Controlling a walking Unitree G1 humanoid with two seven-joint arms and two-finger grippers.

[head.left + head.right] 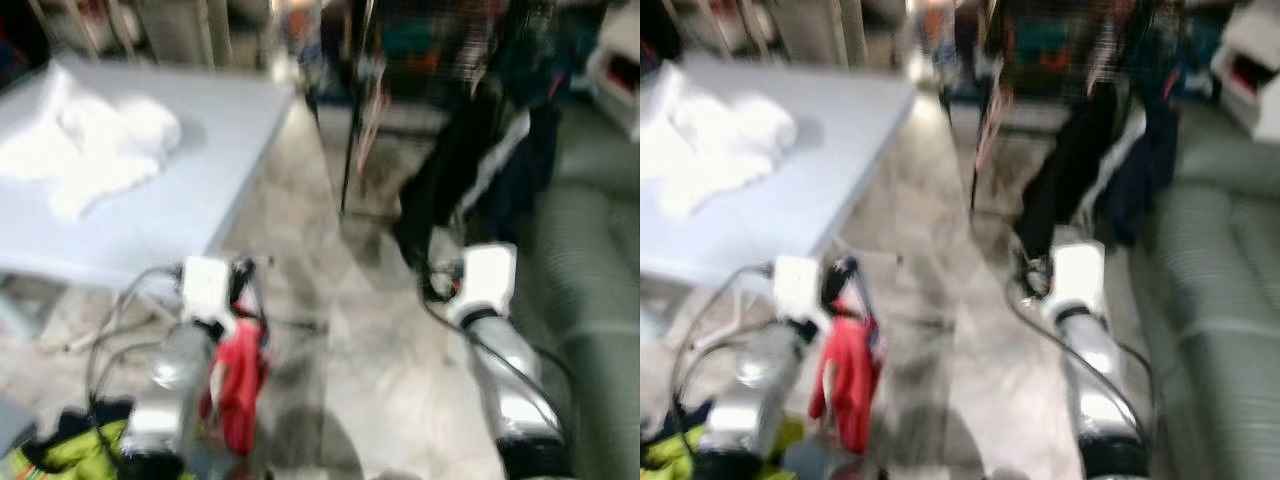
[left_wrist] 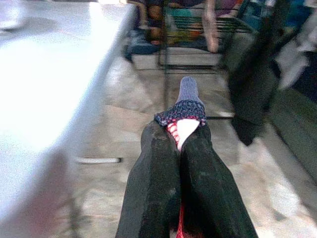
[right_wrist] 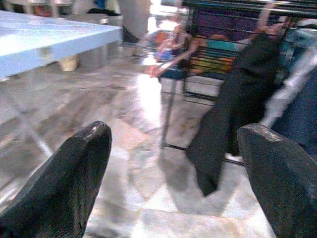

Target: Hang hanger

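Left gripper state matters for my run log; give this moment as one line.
left gripper: shut on red garment | right gripper: open, free | clothes rack: ahead | head views: blurred

Floor (image 3: 148,148): polished stone-look tiles, glossy, throwing back light. Tabletop (image 1: 190,190): smooth, pale, matt, carrying soft white crumpled cloth (image 1: 95,150); black cloth garment (image 3: 233,114) hangs limp from a thin dark metal rack (image 2: 166,64). Left pincer (image 2: 181,148): matt black fingers, slightly grainy, closed on red cloth (image 1: 238,385) with knitted blue trim; arms silver, shiny.
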